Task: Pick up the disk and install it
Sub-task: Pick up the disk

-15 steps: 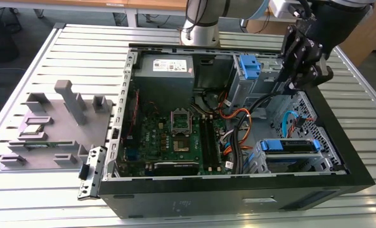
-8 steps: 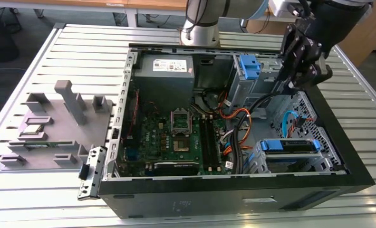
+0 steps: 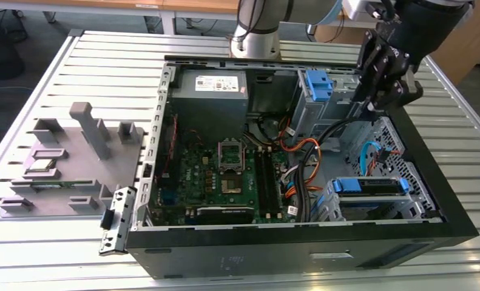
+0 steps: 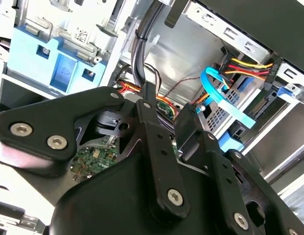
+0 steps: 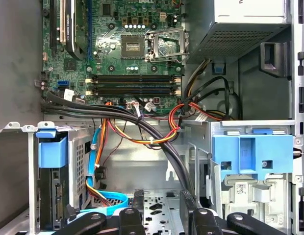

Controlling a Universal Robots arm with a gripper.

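Observation:
The disk (image 3: 369, 187), a drive framed by a blue bracket, sits in the drive bay at the near corner of the open computer case (image 3: 442, 200), on the exterior view's right. In the first wrist view the disk (image 5: 53, 169) is seen edge-on, with its connectors facing up. My gripper (image 3: 368, 108) hangs over the far right part of the case, above the bare metal floor between the two drive bays. My gripper (image 5: 162, 201) is open, with only the perforated floor between its black fingers (image 5: 138, 203). In the second wrist view the gripper (image 4: 167, 111) holds nothing.
A second blue bracket (image 3: 317, 85) sits on a metal cage at the far right. A grey power supply (image 3: 211, 85) stands at the back. Black, orange and blue cables (image 5: 157, 134) run across to the motherboard (image 3: 223, 176). A grey fixture (image 3: 70, 163) with small parts lies left of the case.

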